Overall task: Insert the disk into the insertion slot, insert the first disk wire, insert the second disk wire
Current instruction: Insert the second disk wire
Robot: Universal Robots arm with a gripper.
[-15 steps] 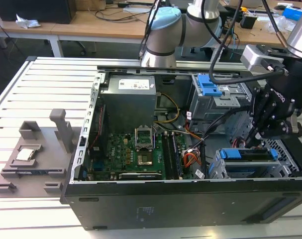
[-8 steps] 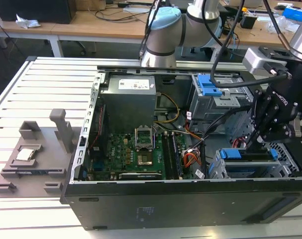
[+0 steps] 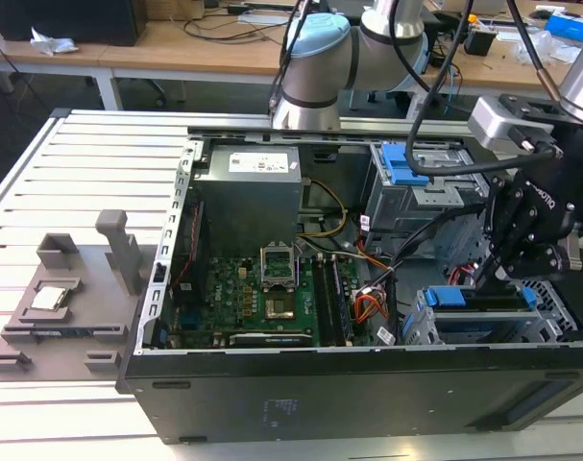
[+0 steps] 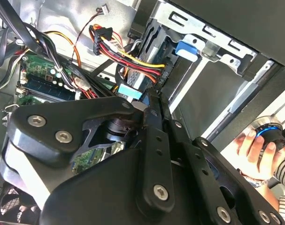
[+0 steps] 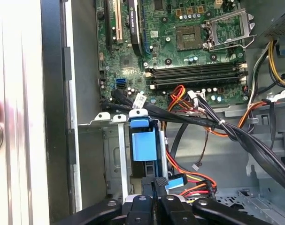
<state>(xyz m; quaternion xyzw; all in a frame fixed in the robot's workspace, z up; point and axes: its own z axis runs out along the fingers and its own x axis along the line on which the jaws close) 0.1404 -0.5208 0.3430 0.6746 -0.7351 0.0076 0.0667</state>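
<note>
1. Where the open case reaches the exterior view's right, the disk [image 3: 485, 303] lies inside the insertion slot [image 3: 427, 331]. Its bright blue frame [image 5: 143, 144] shows between the slot's metal rails in the first wrist view.
2. The gripper [image 3: 496, 281] hangs just over the disk's end. Its fingers [image 4: 153, 110] are drawn together with barely a gap, and I cannot tell whether anything is pinched between them.
3. A light-blue wire connector [image 4: 129, 92] sits just beside the fingertips, and a bundle of red, yellow and orange wires [image 4: 126, 54] runs close past it.
4. Farther in, the green motherboard [image 3: 262, 298] lies flat on the case floor with the grey power supply [image 3: 248, 182] behind it. The taller bay with a blue latch [image 3: 406, 165] stands beyond the slot.
5. Outside the case, a person's hand [image 4: 255, 147] rests on a round black knob with a blue ring [image 4: 270, 132].
6. At the exterior view's left, a grey fixture plate [image 3: 65, 312] lies on the slatted white table [image 3: 89, 163].
</note>
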